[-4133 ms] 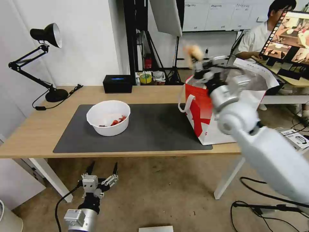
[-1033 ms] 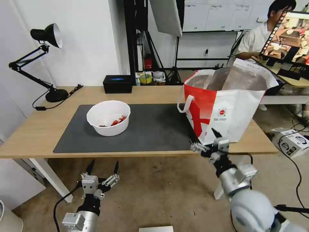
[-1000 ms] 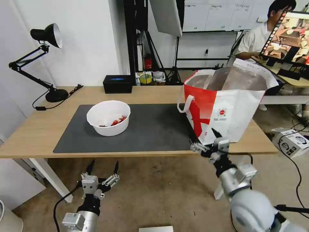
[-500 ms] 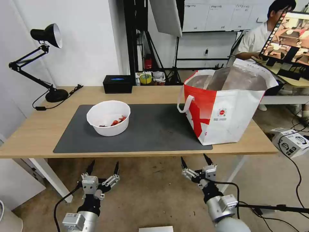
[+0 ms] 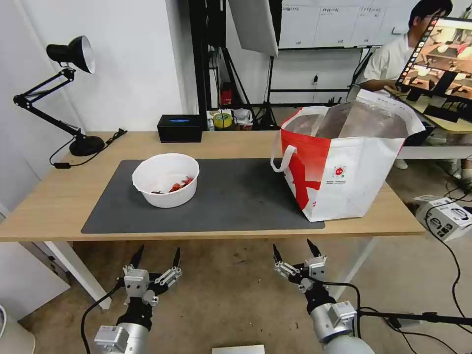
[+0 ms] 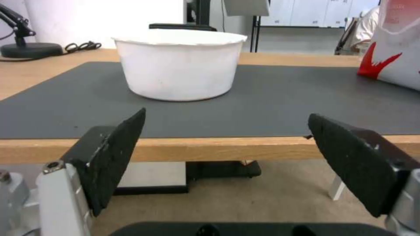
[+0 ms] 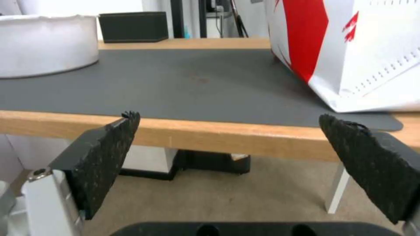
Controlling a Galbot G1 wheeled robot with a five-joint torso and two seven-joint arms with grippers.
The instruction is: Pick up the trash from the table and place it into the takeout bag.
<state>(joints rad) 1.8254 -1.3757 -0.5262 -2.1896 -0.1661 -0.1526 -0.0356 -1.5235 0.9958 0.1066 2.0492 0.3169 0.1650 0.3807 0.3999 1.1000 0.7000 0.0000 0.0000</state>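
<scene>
White round plastic bowl (image 5: pixel 165 180) sits upright on the left half of the dark grey mat (image 5: pixel 231 196), mouth up, red scraps lying at its bottom toward the right side; being round, it has no long axis. Takeout bag (image 5: pixel 344 162) stands upright at the right end of the mat, its base partly on the mat and partly on the bare wood, mouth open upward with silver foil lining exposed, long side running toward the back left. One white strap handle droops over its red left face. White front face carries a small red round logo with tiny print under it, too small to read. Table (image 5: pixel 59 196) is light wood with white legs; a black box (image 5: pixel 180 128) and a black desk lamp (image 5: pixel 69 54) stand along its far edge. Floor below is bare brownish concrete with cables. My left tool (image 5: pixel 155 258) and right tool (image 5: pixel 294 251) both are held level in front of the table's front edge, fingers spread wide, holding nothing.
</scene>
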